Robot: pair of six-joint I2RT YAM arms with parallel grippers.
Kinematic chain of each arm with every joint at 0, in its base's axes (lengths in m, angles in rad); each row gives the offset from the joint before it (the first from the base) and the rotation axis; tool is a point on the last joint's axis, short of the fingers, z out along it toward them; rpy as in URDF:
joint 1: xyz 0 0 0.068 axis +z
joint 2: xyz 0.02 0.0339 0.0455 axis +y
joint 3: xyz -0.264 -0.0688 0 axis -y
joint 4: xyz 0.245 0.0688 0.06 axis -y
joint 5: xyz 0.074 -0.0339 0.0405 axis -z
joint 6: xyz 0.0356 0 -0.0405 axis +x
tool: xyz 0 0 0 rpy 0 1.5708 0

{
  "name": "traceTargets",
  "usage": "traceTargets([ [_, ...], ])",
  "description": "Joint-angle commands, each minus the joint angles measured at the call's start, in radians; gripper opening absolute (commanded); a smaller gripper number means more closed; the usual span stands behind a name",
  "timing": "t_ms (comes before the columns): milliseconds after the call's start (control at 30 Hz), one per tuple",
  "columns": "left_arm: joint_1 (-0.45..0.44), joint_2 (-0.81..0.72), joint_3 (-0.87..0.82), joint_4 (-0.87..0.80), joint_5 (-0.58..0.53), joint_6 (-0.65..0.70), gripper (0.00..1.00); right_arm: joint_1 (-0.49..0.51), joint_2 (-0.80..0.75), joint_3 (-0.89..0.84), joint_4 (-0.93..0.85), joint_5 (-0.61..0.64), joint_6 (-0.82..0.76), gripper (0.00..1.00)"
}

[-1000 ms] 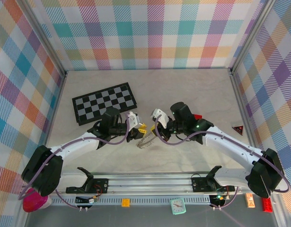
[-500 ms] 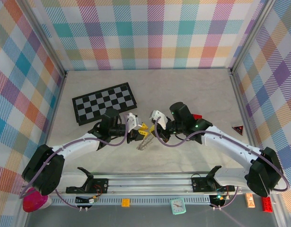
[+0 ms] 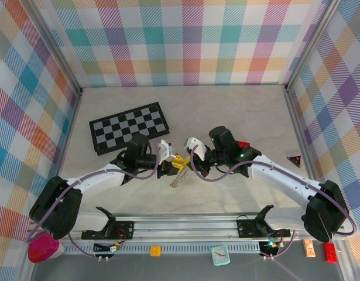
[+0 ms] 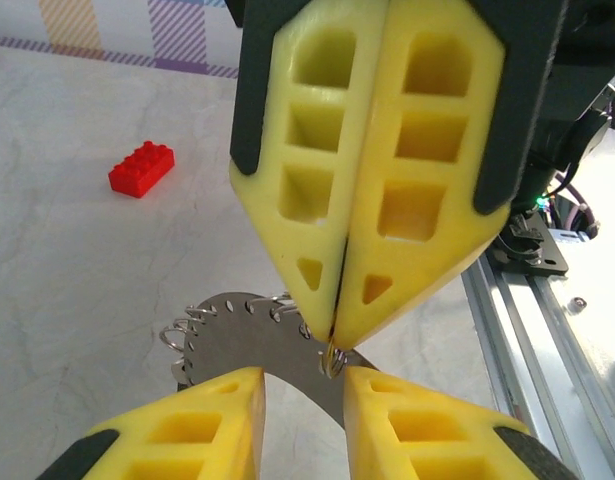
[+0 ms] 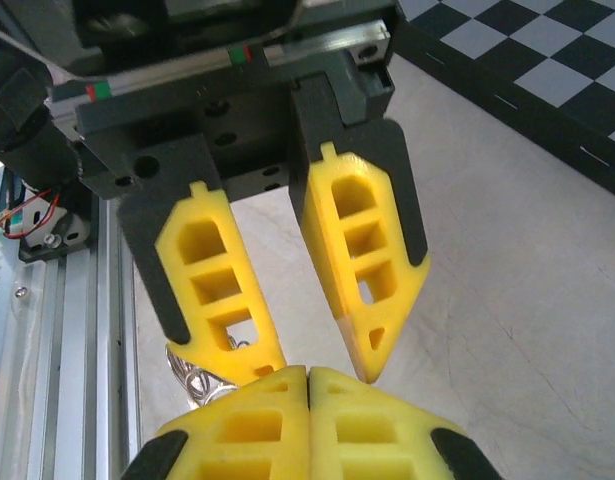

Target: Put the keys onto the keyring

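The keyring is a grey metal crescent with holes and small wire loops, hanging just above the table between both arms. My right gripper is shut, its yellow tips pinching one small loop on the keyring's rim. My left gripper faces it, open, with its fingertips near the pinched loop and not touching it. In the right wrist view the left fingers stand spread, and part of the keyring shows behind them. The green-headed and black-headed keys are out of view.
A black-and-white chessboard lies at the back left. A red brick sits just behind the right arm, and a red triangle lies at the far right. The metal rail runs along the near edge.
Both grippers have edged slightly closer together, the right one shifting a little left. The keyring still hangs beneath them.
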Motion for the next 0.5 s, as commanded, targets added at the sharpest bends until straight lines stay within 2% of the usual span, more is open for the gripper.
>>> traceTargets([
  [0,0.008,0.013,0.03,0.006,0.07,-0.019,0.24,-0.005,-0.027,0.006,0.067,-0.079,-0.008,0.0],
  [233,0.008,0.01,0.027,0.055,0.097,-0.054,0.2,-0.005,-0.004,0.009,0.075,-0.124,-0.006,0.0],
  [467,0.008,-0.011,0.021,0.072,0.118,-0.072,0.21,-0.005,0.015,0.015,0.07,-0.105,-0.017,0.0],
])
